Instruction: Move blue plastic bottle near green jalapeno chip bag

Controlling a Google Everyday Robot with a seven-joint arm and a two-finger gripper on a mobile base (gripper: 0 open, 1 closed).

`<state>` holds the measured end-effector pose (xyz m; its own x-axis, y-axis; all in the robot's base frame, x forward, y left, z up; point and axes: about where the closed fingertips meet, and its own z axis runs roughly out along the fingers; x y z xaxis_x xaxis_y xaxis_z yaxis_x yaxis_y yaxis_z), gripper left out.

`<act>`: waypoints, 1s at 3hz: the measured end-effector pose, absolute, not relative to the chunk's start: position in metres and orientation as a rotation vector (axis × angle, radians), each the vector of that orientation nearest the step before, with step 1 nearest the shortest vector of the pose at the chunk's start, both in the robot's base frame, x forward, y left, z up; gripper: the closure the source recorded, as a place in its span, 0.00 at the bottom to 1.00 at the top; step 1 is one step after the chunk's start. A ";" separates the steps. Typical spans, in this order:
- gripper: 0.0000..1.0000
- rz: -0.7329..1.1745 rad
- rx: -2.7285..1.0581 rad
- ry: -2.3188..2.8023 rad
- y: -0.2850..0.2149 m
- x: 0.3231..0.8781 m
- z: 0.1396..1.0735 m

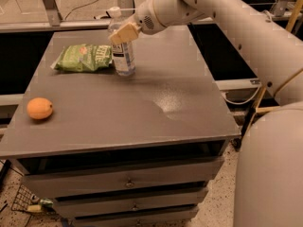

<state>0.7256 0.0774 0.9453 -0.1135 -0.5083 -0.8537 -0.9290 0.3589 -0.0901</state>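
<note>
Since the tall, faintly bluish clear plastic bottle with the white cap and black-and-white label (124, 58) stands upright at the back of the grey flat-topped table (165, 103), its base just beside the right end of the flat, crinkled green jalapeno chip bag with white lettering (84, 57), the job looks close to done, and what matters is how the bottle behaves in the grip. The white robot arm's two-finger gripper (122, 33) reaches in from the right at the bottle's shoulder, just under the cap. One tan finger (125, 31) lies across the near side of the neck and its partner is hidden behind, so I judge the pair to be clamped on the bottle rather than standing apart. Thin plastic like this is probably light and smooth, and the walls would give under a hard squeeze. The stiffer shoulder where it is gripped now seems the better place to hold it, compared with the soft labelled middle. Being tall on a narrow base, it could tip if let go at a tilt or nudged sideways on release, and it might then fall onto the bag. How much liquid is inside cannot be made out. A round orange fruit (40, 109) sits well apart, near the table's front left corner.
</note>
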 end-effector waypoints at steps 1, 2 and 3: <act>1.00 0.574 -1.262 1.747 0.074 0.725 0.954; 1.00 0.545 -1.235 1.709 0.070 0.723 0.967; 1.00 0.539 -1.220 1.688 0.068 0.722 0.972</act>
<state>0.7224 0.0685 0.9718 -0.0505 -0.4796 -0.8761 -0.8986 0.4046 -0.1697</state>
